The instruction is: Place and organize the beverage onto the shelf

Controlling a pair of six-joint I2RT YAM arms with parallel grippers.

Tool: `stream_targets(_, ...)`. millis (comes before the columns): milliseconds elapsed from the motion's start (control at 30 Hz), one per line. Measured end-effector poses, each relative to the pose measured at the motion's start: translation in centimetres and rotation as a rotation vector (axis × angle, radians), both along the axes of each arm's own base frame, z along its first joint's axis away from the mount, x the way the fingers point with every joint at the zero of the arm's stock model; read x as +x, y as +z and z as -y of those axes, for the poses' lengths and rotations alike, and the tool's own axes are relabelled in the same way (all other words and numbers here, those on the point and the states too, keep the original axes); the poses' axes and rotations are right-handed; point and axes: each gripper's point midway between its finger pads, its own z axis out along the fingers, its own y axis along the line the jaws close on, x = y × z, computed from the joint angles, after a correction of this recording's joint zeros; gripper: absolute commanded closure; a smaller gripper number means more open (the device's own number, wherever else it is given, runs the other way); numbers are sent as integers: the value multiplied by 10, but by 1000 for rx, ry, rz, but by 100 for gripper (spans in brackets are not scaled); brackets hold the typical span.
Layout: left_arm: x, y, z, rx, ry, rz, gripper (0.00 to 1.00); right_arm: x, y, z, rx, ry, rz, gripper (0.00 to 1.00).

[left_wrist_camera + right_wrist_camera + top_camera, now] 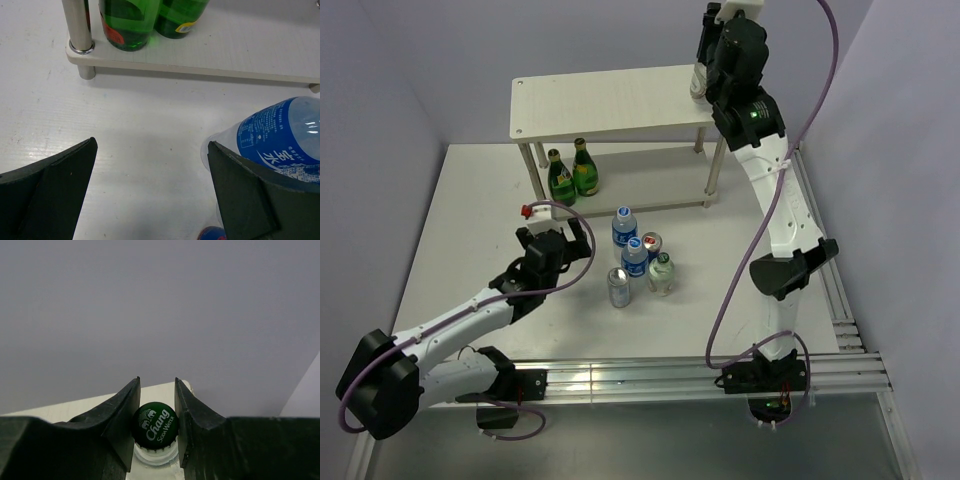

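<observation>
From where I stand, the right gripper (156,390) is up at the far right end of the shelf (610,105), over its top board. Its jaws are pinched in on a soda bottle (155,426), gripping just at the dark green cap and the neck under it. The bottle sits at that corner of the top board. Whether its base is resting on the wood or hanging just above it, I cannot tell.

That bottle looks like clear glass, so I would expect it to be hard, smooth and fairly heavy for its size, and to break if dropped. The ridge below the cap is a sensible place to hold it, since the pads cannot slide upward there. But a tall bottle held so high may swing or topple when let go.

The left gripper (152,145) is spread fully wide and holds nothing. It is low over the table (480,220), with a blue-labelled water bottle (280,132) beside its right finger. Two green bottles (561,180) stand on the lower board, and cans (618,288) wait nearby.
</observation>
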Motion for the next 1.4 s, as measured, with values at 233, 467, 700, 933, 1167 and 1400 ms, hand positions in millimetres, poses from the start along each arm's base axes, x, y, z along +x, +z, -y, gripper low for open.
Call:
stream_targets(233,1,-9,1,10,2,-21,1,24,-18,22,17,-35,-26,100)
stream_targets(467,1,-12,2,3,6,-30,1,37,-28,14,27,-13,-27,93)
stream_targets(700,1,-12,2,1,7,-31,1,40,-25,12,48,-7,-1,32)
stream_targets(933,2,-14,2,4,8,-35,0,41,-17,9,72,2,40,28)
stream_targets(1167,2,-16,2,7,9,-39,1,44,-43,5,59,-26,-7,18)
stream_targets(1400,3,-14,2,4,12,-32,1,-16,-74,8,28,-51,-58,17)
